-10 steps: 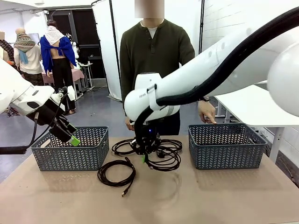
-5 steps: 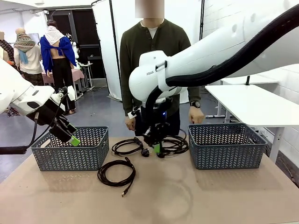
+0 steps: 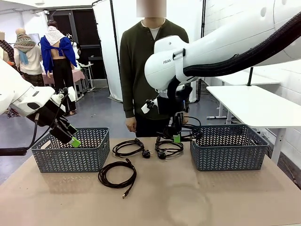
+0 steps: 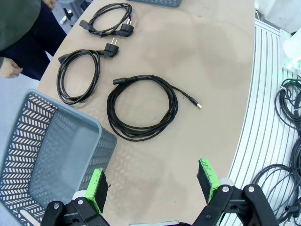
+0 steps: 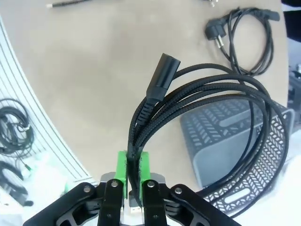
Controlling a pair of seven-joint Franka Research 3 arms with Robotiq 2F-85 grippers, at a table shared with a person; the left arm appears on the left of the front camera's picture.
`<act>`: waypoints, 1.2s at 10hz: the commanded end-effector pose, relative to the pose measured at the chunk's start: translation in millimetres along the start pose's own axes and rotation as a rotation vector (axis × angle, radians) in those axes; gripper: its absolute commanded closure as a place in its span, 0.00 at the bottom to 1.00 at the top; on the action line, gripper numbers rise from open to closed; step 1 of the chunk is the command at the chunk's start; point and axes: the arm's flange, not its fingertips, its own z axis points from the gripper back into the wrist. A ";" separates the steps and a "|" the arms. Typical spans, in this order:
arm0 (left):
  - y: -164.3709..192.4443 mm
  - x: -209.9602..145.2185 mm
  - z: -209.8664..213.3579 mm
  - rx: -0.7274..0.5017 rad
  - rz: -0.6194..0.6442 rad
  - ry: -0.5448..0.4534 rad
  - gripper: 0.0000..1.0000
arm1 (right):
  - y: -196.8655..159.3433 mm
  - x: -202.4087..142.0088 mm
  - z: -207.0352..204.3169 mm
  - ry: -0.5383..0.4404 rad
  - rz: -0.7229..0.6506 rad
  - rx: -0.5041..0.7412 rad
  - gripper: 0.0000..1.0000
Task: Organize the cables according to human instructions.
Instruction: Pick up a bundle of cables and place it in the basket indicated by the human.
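Note:
My right gripper (image 3: pixel 176 137) is shut on a braided black cable (image 5: pixel 202 106), whose loops (image 3: pixel 189 132) hang above the table beside the left rim of the right basket (image 3: pixel 228 147). In the right wrist view the pads (image 5: pixel 121 168) pinch the bundle near its plug. Three more cables lie on the table: one coil (image 3: pixel 128 147) at the far middle, one (image 3: pixel 169 149) under the held cable, and one (image 3: pixel 117 173) nearer me. Over the left basket (image 3: pixel 70 150) my left gripper (image 3: pixel 73 140) hangs open and empty (image 4: pixel 153 183). The person (image 3: pixel 150 56) stands at the far side.
The left wrist view looks down on the left basket's corner (image 4: pixel 51 155) and the three coils lying on the table (image 4: pixel 142 107) (image 4: pixel 78 75) (image 4: pixel 109 19). One of the person's hands (image 3: pixel 130 125) hangs at the table's far edge. A white table (image 3: pixel 263 106) stands at the right.
My right gripper has lifted one cable off the middle pile and carried it up and right, to the right basket's rim. The person's hand left that basket. The left arm has not moved.

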 end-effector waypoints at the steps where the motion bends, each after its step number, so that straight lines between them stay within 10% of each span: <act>1: 4.7 -1.6 0.6 -0.015 -0.012 -0.017 0.00 | 2.4 -10.5 -8.2 -0.028 0.000 0.053 1.00; 7: 4.7 -1.6 0.6 -0.015 -0.012 -0.017 0.00 | 0.4 -0.8 -1.4 -0.006 0.011 0.014 1.00; 12: 4.7 -1.6 0.6 -0.015 -0.012 -0.017 0.00 | -51.2 -78.9 15.7 0.013 0.086 0.007 1.00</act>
